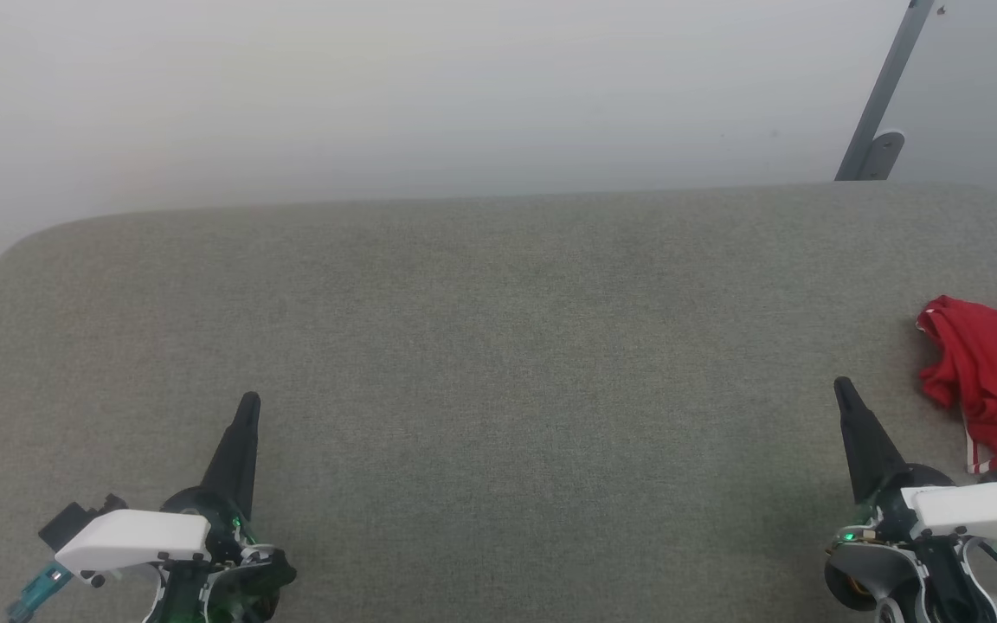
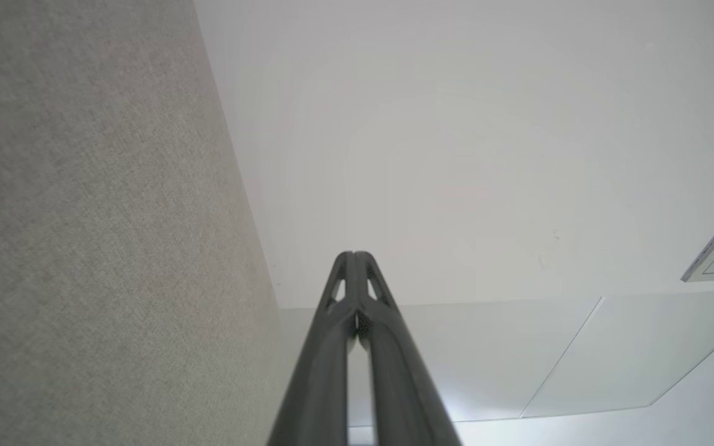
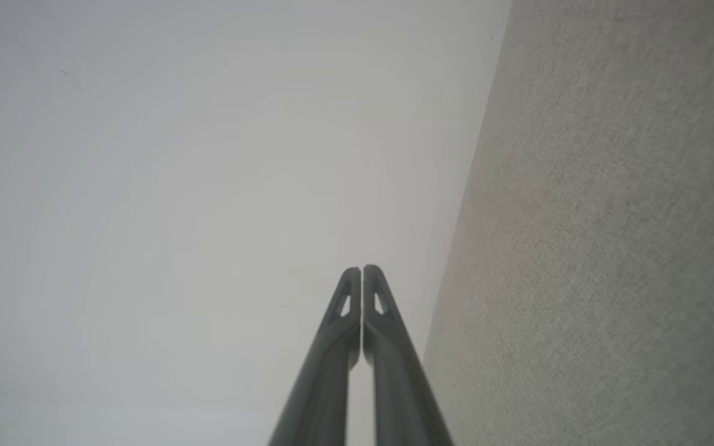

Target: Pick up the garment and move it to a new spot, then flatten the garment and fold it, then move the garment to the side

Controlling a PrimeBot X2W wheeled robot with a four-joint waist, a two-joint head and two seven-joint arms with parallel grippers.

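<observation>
The garment (image 1: 996, 376) is a crumpled bright red shirt with a strip of red-white trim, lying at the far right edge of the head view on the grey-green fabric surface (image 1: 498, 363). My right gripper (image 1: 843, 386) is shut, just left of the garment and apart from it, fingers pointing up the view. Over the lower left of the surface my left gripper (image 1: 249, 401) is shut and holds nothing. Each wrist view shows its own gripper, left (image 2: 353, 254) and right (image 3: 362, 268), with both fingers pressed together against a white wall.
A white wall (image 1: 377, 95) stands behind the surface's rounded far edge. A grey metal post (image 1: 884, 95) leans at the upper right. The broad middle of the fabric surface lies between my grippers.
</observation>
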